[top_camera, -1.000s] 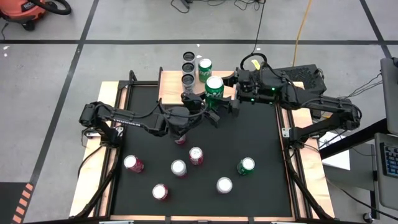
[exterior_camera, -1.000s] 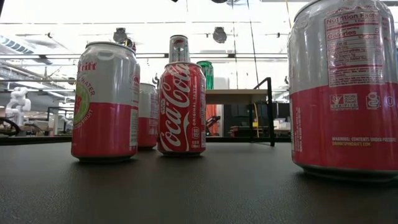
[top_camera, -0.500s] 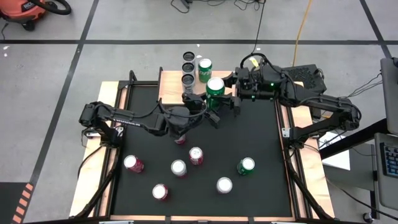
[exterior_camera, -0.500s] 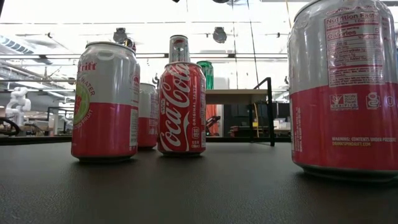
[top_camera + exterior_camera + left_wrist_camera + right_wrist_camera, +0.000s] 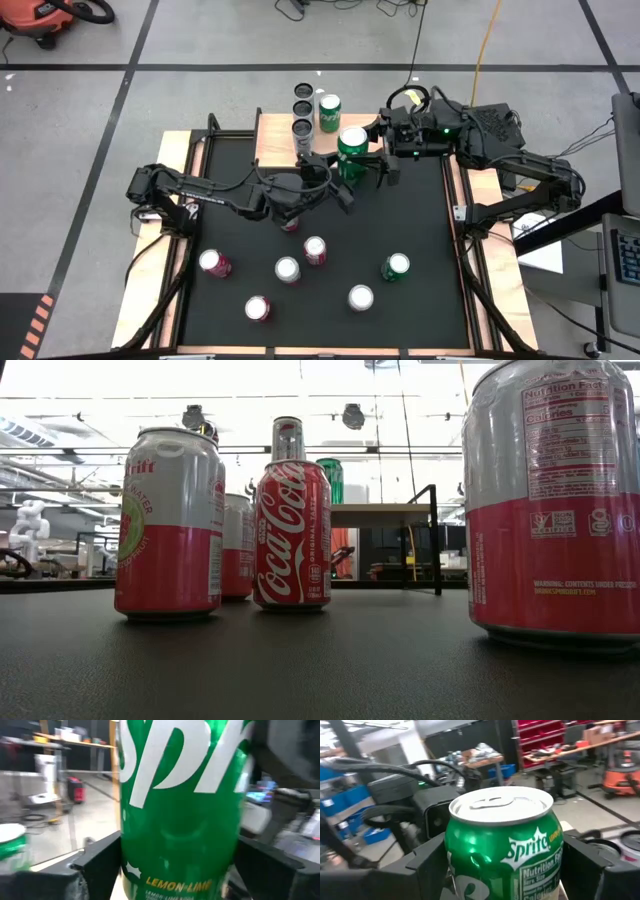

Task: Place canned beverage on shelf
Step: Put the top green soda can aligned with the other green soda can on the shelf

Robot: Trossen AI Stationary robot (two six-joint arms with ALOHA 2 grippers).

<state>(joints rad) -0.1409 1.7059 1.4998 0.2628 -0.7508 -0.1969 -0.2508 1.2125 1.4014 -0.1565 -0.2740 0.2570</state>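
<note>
A green Sprite can [image 5: 352, 148] is held upright above the far middle of the black mat, at the shelf's near edge, toward its right end. The shelf is a light-wood board on black legs, also seen in the low view [image 5: 385, 515]. Three dark-topped cans and a green can [image 5: 329, 110] stand on it. My left gripper [image 5: 340, 178] reaches the Sprite can from the left and near side. My right gripper [image 5: 370, 165] reaches it from the right. Both stand with their fingers on either side of the can. My left gripper has the can's lower body [image 5: 131, 870] between its two fingers [image 5: 100, 865], coming about level from the table's left and near side. The can stands upright, clear of the mat. My right gripper has the can's upper body just under the shoulder [image 5: 454, 865] between its two fingers [image 5: 427, 860], coming from the table's right, slanting slightly down. The can's top [image 5: 501, 805] stands above the fingers.
Several cans stand on the near half of the mat, among them a red one [image 5: 315, 250], a green one [image 5: 396, 266] and a pink one [image 5: 215, 263]. Another red can [image 5: 290, 225] sits under my left arm. Wooden strips edge the table.
The Sprite can has shifted a little toward the table's right edge, staying upright and clear of the mat. Both grippers have gone with it, and my right arm's wrist has drawn back toward the right and far side.
</note>
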